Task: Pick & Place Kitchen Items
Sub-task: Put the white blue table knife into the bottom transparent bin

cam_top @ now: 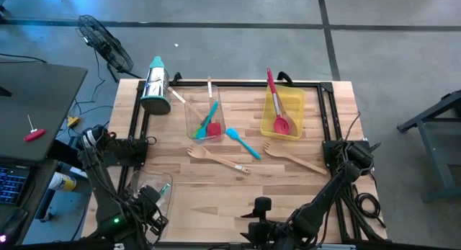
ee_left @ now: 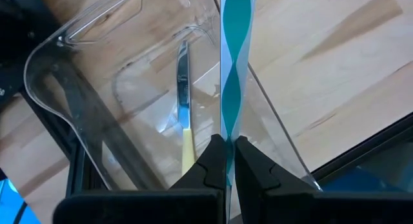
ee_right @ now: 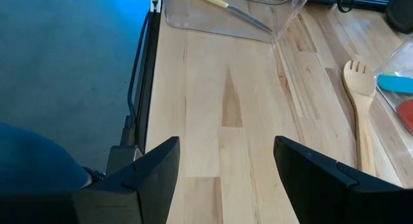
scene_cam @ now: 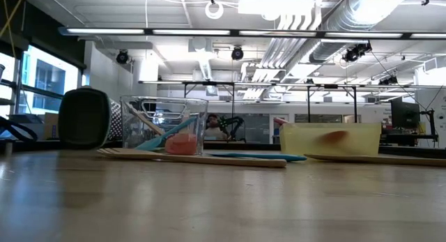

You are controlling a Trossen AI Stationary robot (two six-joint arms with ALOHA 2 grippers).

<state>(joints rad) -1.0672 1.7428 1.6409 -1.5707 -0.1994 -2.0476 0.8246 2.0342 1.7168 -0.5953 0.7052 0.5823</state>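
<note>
My left gripper [ee_left: 227, 153] is at the table's near left corner [cam_top: 153, 205], over a clear bin [ee_left: 58, 50]. It is shut on a slim teal-and-white patterned utensil [ee_left: 235, 69]. A yellow-handled knife [ee_left: 183, 88] lies in that bin. My right gripper [ee_right: 226, 146] is open above bare wood near the table's near edge [cam_top: 261, 207]. Two wooden forks [cam_top: 216, 158] [cam_top: 295, 158] and a blue spatula [cam_top: 241, 143] lie flat on the table. A second clear bin [cam_top: 207, 119] holds red and blue spatulas. A yellow bin [cam_top: 282, 113] holds a red spatula. My left gripper pinches the teal-and-white utensil between its two fingers at the end nearest the wrist [ee_left: 228, 130]. The thin strip runs straight on from the fingertips [ee_left: 210, 161], along them, above the clear bin. Its far end leaves the picture, so I cannot tell whether it rests on anything.
A steel box grater with a teal top [cam_top: 155, 84] lies on its side at the far left corner. A black frame [cam_top: 238, 83] borders the table. The wood between the forks and the near edge [cam_top: 216, 196] is bare. A laptop and cables sit off the table's left side.
</note>
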